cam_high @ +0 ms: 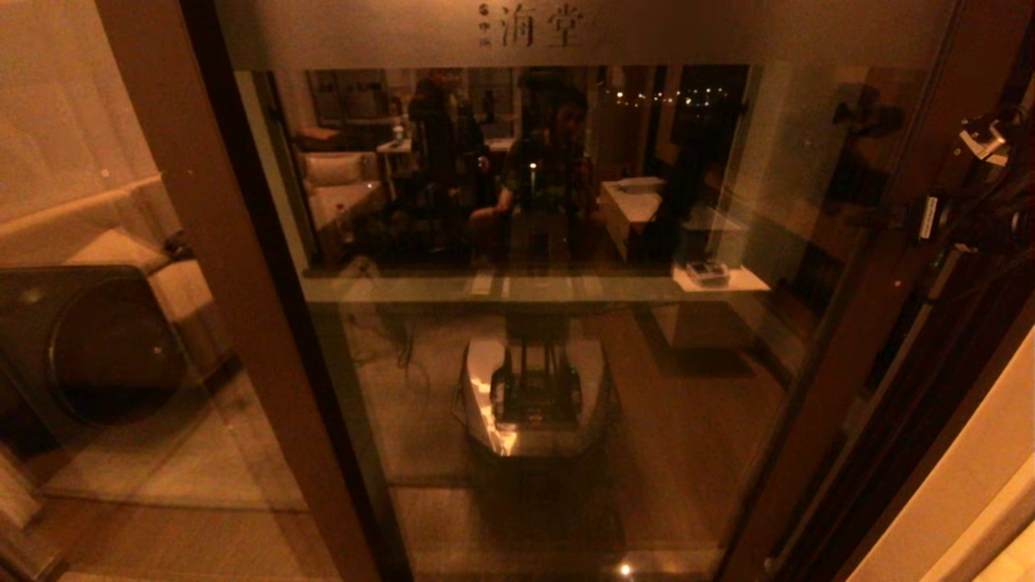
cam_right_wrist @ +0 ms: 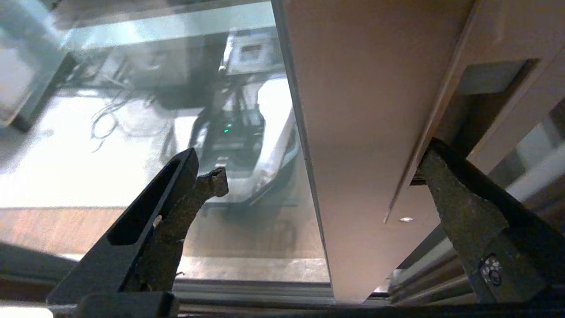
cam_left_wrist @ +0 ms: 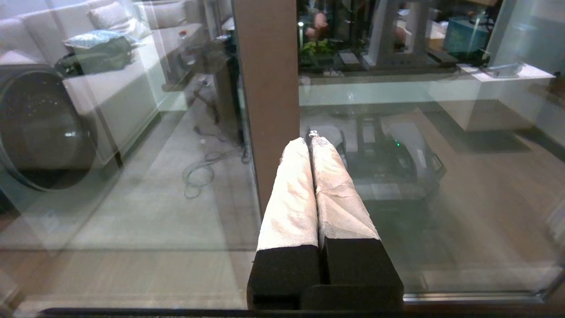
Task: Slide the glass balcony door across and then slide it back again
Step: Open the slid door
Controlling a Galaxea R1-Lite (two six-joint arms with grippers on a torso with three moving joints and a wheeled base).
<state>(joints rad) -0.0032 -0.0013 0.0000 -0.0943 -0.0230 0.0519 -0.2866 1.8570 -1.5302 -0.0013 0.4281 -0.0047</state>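
I'm working the R gripper (cam_right_wrist: 322,185), jaws spread wide astride the door (cam_high: 550,323) stile, not clamping. Door's heavy, rigid, glass slippery, so I'm taking the frame edge. L gripper (cam_left_wrist: 312,145) clenched, empty.

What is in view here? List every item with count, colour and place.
glass balcony door: one, brown frame, frosted top band with characters, filling the middle of the head view
fixed pane: one, brown-framed, left of the door
washing machine: one, dark round front, seen through the left glass
cables: a few, dark, on the floor beyond the glass
right gripper: one, black, open, fingers either side of the door's right stile
left gripper: one, white-wrapped fingers, shut, facing the brown post
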